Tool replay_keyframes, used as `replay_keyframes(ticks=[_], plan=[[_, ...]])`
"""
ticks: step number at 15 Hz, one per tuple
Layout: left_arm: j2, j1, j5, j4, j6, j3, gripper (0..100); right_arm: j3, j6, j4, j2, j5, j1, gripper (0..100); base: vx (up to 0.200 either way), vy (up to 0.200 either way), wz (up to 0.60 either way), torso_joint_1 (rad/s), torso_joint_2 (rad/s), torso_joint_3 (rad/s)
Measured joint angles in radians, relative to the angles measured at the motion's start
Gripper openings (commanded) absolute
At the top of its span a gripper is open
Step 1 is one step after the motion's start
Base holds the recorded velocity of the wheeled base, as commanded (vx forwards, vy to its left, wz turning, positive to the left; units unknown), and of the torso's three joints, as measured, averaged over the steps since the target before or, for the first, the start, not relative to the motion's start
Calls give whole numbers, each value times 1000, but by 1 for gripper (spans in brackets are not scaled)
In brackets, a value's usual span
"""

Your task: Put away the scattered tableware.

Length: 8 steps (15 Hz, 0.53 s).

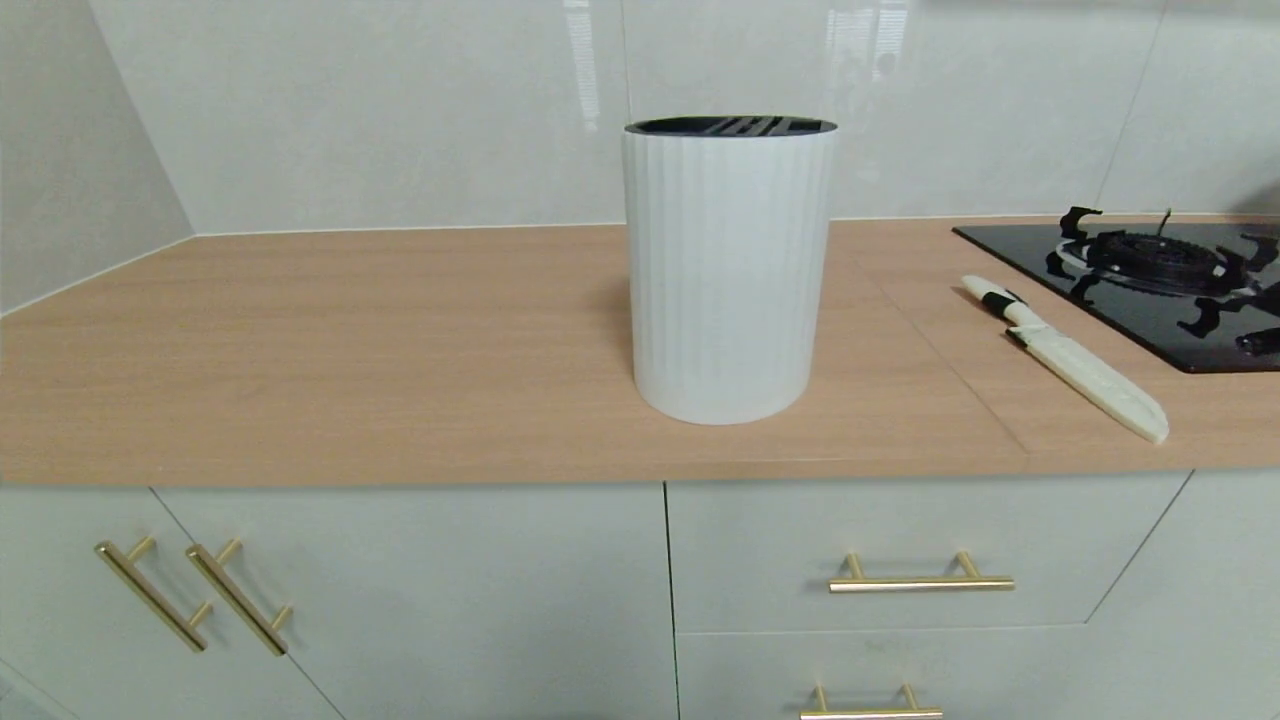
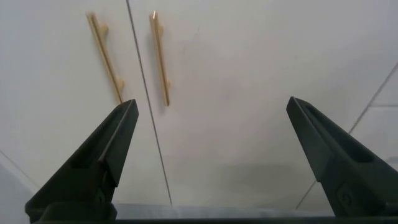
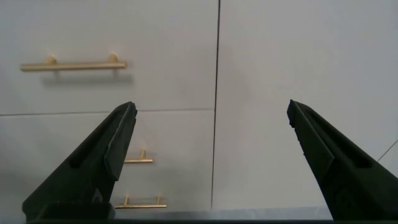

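A white ribbed cylindrical holder (image 1: 730, 270) with a black slotted top stands upright in the middle of the wooden counter (image 1: 300, 350). A white knife (image 1: 1065, 357) with a black band on its handle lies flat to the holder's right, blade tip toward the front edge. My left gripper (image 2: 211, 109) hangs open in front of the cabinet doors, with nothing between its fingers. My right gripper (image 3: 211, 112) is open too, facing the drawer fronts, holding nothing.
A black gas hob (image 1: 1150, 275) with a burner grate sits at the counter's right, just beyond the knife. White cabinet doors with gold handles (image 1: 190, 595) and drawers (image 1: 920, 582) lie below the counter. Tiled walls close off the back and left.
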Motion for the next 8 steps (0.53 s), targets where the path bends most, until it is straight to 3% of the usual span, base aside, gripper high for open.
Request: replay_keyframes(ticks=[8], plan=[[0, 0, 0, 0, 0, 0, 100, 0, 0, -1, 0, 0, 0, 100, 0, 0, 0, 151, -462, -319]])
